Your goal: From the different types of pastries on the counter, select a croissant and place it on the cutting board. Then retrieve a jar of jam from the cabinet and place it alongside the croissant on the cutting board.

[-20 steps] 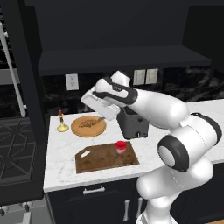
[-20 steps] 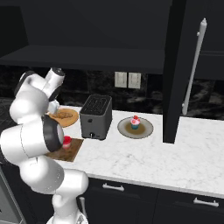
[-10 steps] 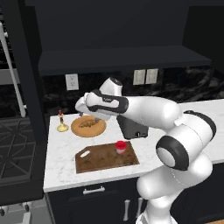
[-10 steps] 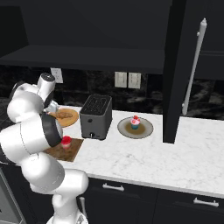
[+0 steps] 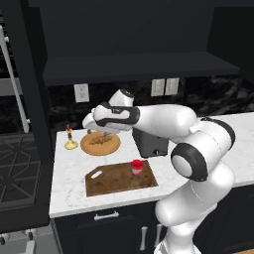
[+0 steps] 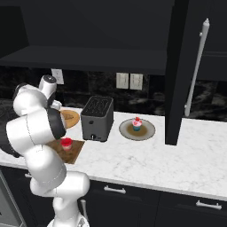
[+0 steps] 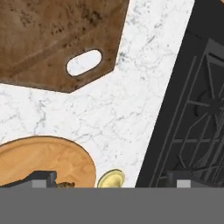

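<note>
In the left base view the gripper (image 5: 97, 130) showed below the arm's wrist above the croissant (image 5: 100, 140) on the round plate (image 5: 100, 147), its fingers wide open, while the jam jar (image 5: 137, 166) stood mid-frame on the cutting board (image 5: 119, 179); the right base view showed the cupcake (image 6: 136, 124) centre-frame; the hand view showed the board's handle hole (image 7: 84, 62) upper left.

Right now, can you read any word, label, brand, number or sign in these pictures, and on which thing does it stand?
None: no readable text in any view.
The small red-lidded jar on the dark brown wooden cutting board shows no label.
The dark boxy toaster shows no brand or markings.
The white wall outlets are blank.
</note>
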Controlling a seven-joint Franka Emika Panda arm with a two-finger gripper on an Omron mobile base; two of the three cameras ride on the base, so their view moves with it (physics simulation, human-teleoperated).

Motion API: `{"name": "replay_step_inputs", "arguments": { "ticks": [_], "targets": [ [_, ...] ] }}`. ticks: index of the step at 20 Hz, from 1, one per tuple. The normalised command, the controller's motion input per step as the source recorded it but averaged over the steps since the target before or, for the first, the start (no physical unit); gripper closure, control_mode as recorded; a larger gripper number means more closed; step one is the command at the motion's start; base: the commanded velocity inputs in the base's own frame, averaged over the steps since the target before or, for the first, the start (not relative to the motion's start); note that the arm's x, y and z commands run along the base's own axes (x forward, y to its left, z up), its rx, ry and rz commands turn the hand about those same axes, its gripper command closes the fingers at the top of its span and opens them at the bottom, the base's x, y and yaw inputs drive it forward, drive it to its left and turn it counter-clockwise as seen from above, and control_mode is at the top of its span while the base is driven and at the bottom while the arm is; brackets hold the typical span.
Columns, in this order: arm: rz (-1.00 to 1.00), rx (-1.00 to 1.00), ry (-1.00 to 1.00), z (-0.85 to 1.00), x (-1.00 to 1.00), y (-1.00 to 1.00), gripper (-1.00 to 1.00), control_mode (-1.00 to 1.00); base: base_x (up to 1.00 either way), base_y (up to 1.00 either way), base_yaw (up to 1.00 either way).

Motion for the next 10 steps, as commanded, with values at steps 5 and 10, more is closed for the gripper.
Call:
{"name": "replay_step_inputs", "arguments": {
  "ticks": [5, 10],
  "targets": [
    [0.05, -0.13, 0.09, 0.06, 0.14, 0.35, -1.00, -1.00, 0.00, 0.00, 0.00],
    [-0.10, -0.09, 0.12, 0.00, 0.33, 0.26, -1.00, -1.00, 0.00, 0.00, 0.00]
  ]
}}
